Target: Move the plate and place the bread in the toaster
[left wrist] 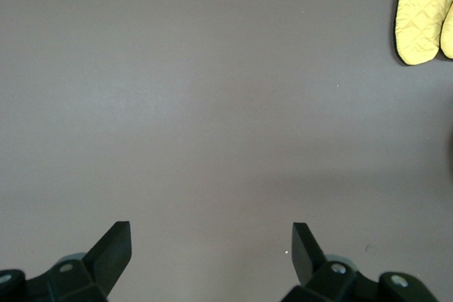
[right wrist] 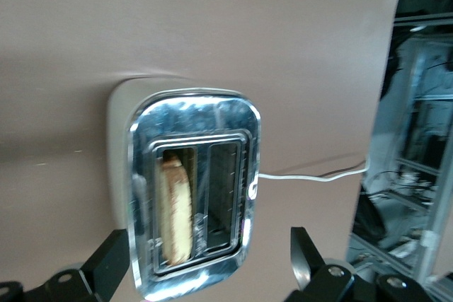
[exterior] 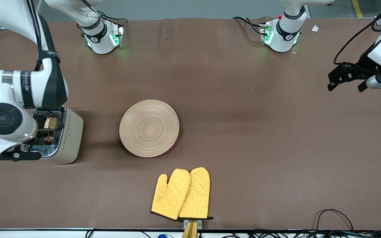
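The beige toaster (exterior: pixel 65 134) with a chrome top stands at the right arm's end of the table. The bread (exterior: pixel 51 123) stands upright in one of its slots. The other slot is empty. In the right wrist view the toaster (right wrist: pixel 191 196) and the bread (right wrist: pixel 175 210) lie straight below. My right gripper (right wrist: pixel 210 252) is open and empty above the toaster. The round wooden plate (exterior: pixel 149 128) lies bare at the table's middle, beside the toaster. My left gripper (exterior: pixel 346 79) is open and empty above bare table (left wrist: pixel 211 245) at the left arm's end.
Two yellow oven mitts (exterior: pixel 181 194) lie nearer to the front camera than the plate, by the table's edge; they also show in the left wrist view (left wrist: pixel 425 12). The toaster's white cord (right wrist: pixel 311 177) runs off the table's end. A black cable (exterior: pixel 332 215) loops at the near edge.
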`<state>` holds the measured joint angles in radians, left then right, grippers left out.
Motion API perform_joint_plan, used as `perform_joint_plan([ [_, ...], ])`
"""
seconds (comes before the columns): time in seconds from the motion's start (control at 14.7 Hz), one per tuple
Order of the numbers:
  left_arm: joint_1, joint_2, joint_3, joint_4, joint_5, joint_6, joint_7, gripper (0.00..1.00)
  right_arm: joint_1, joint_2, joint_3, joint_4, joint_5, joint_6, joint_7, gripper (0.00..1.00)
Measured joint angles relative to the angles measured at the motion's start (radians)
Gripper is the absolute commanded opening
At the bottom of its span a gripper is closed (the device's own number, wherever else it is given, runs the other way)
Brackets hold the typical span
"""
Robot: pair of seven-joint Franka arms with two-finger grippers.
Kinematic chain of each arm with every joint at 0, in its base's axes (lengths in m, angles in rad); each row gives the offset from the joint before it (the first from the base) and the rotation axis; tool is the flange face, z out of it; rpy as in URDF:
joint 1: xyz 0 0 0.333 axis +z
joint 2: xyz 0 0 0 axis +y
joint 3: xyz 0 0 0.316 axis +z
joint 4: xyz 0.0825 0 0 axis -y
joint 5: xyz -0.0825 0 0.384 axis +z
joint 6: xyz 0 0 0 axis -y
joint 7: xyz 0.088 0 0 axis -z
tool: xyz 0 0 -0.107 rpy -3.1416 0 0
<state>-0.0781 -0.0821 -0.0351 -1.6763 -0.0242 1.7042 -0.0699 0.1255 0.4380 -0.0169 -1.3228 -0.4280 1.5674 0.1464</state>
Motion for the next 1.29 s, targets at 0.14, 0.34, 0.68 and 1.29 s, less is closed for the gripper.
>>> perform_joint_plan([
  [0.14, 0.0, 0.0, 0.0, 0.0, 0.0, 0.0, 0.0, 1.0, 0.0, -0.046, -0.002, 0.027, 0.112, -0.02, 0.0, 1.0],
  [0.34, 0.0, 0.0, 0.0, 0.0, 0.0, 0.0, 0.0, 1.0, -0.016, -0.157, -0.008, 0.036, 0.281, -0.052, 0.002, 1.0],
  [0.68, 0.0, 0.0, 0.001, 0.0, 0.0, 0.0, 0.0, 1.0, -0.085, -0.384, -0.009, -0.1, 0.424, -0.084, -0.002, 1.0],
  [1.29, 0.001, 0.001, 0.001, 0.0, 0.0, 0.0, 0.0, 1.0, -0.072, -0.627, -0.023, -0.418, 0.427, 0.032, -0.113, 1.0],
])
